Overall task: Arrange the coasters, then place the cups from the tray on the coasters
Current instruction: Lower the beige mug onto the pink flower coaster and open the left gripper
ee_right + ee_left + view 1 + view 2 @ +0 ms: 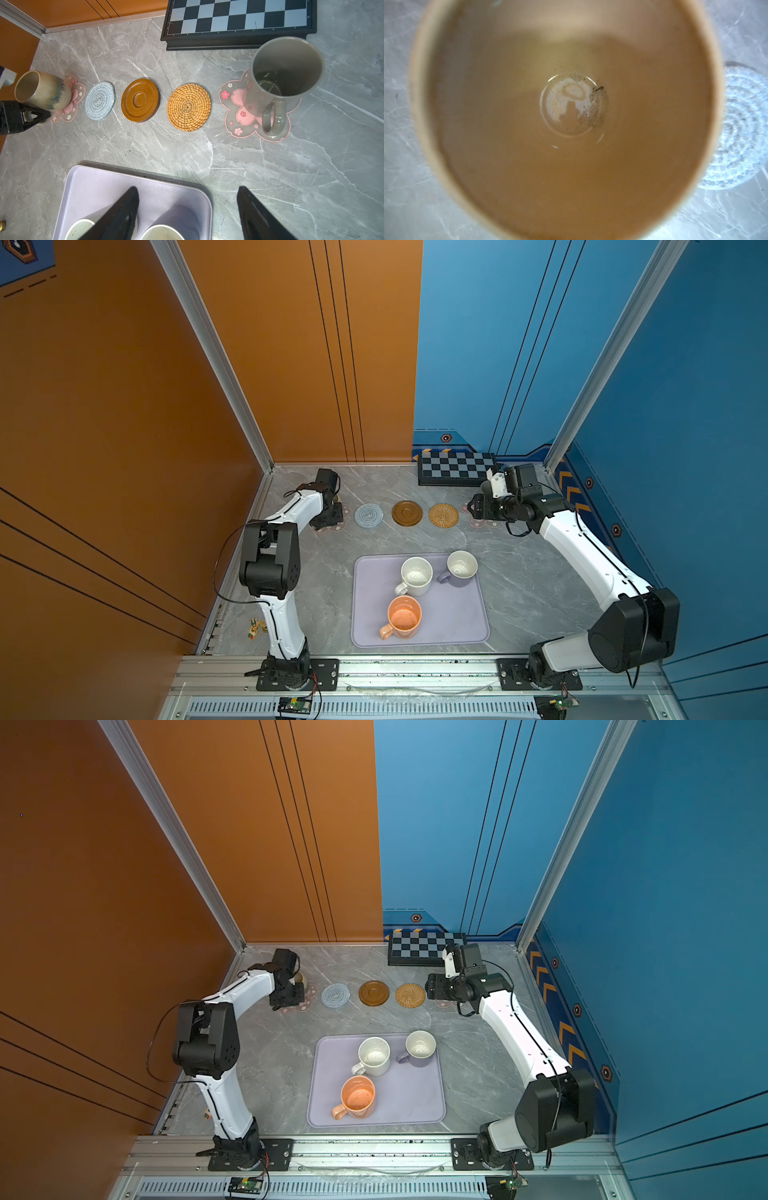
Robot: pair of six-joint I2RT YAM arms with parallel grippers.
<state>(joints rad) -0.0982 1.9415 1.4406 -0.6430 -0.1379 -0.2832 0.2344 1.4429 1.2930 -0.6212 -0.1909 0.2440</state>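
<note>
Beige cup [44,91], grey cup [286,68] on pink coasters [234,99] – 3 more on the tray [93,187]
Left fingers [35,115] pinch the beige cup's handle; right fingers [124,207] spread wide, empty, clear of the grey cup

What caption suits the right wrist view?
Grey mug sits on a pink coaster, left gripper holds the beige mug on another; three coasters bare.

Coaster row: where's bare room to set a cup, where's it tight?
Free: crocheted coaster, wooden coaster, rattan coaster; also marble strip between them and tray. Crowded: end flower coasters, grey mug on one, beige mug in left gripper on other.
</note>
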